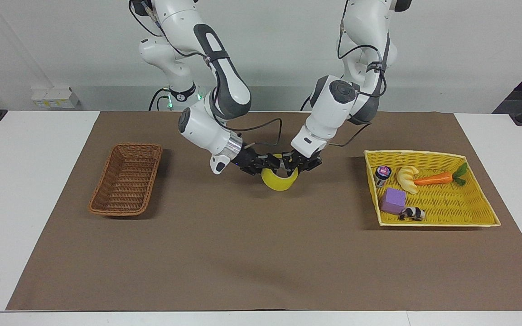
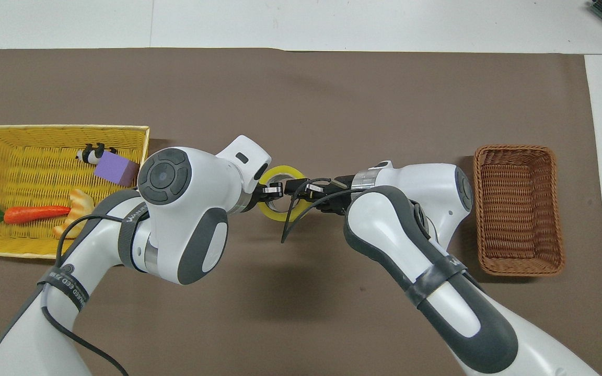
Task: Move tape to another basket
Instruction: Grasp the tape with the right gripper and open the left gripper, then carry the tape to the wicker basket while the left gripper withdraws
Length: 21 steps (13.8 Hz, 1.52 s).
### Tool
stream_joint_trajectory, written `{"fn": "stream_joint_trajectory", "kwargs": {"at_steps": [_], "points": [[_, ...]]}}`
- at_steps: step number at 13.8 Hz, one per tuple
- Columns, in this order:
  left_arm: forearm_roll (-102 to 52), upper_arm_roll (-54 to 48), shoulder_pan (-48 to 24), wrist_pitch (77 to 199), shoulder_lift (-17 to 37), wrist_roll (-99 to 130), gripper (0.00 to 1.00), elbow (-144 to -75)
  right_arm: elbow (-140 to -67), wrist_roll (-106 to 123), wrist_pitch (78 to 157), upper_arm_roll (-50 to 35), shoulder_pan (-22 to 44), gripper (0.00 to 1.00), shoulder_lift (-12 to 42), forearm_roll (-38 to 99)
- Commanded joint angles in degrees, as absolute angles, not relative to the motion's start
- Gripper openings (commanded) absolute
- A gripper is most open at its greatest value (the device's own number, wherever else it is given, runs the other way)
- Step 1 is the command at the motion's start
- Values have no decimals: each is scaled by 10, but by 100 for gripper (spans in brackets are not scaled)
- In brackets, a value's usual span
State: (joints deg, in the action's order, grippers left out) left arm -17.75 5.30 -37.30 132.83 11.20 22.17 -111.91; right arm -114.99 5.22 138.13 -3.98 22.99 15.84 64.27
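Observation:
The yellow roll of tape (image 1: 280, 182) (image 2: 274, 212) hangs in the air over the middle of the brown mat, between the two baskets. My left gripper (image 1: 293, 165) (image 2: 269, 191) is shut on the roll's wall on the side toward the left arm's end. My right gripper (image 1: 270, 162) (image 2: 294, 187) is at the roll's rim on the side facing the right arm's end, touching or nearly touching it. The narrow brown wicker basket (image 1: 125, 146) (image 2: 515, 149) sits with nothing in it toward the right arm's end of the table.
A large yellow woven basket (image 1: 437, 223) (image 2: 60, 127) toward the left arm's end holds a carrot (image 1: 433, 179), a pale banana-like toy (image 1: 407, 179), a purple block (image 1: 393, 200), a small jar (image 1: 383, 174) and a black-and-white figure (image 1: 412, 213).

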Motion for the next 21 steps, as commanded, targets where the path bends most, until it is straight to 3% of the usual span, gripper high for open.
{"fn": "stream_joint_trajectory", "kwargs": {"at_steps": [1,3,6,8,11,15,19,21], "points": [[-194,62,-388,1330,93,223,11,-1134,-1150,47,1388,-41,231,0,157,662],[-199,62,-388,1328,95,223,29,-1124,-1151,48,1387,-41,231,0,156,661],[-200,63,-384,1318,95,219,93,-1107,-1157,50,1390,-41,231,0,155,660],[-200,65,-381,1318,92,216,99,-1105,-1159,49,1390,-41,231,0,154,660],[-191,70,-369,1317,83,215,100,-1100,-1156,48,1380,-41,221,0,155,654],[-113,70,-292,1290,54,177,100,-1091,-1150,44,1353,-33,214,0,138,603],[-30,69,-208,1243,62,76,100,-1018,-1148,44,1324,-33,151,0,106,498],[-16,69,-165,1156,62,1,100,-957,-1138,41,1289,-33,105,0,95,423]]}}
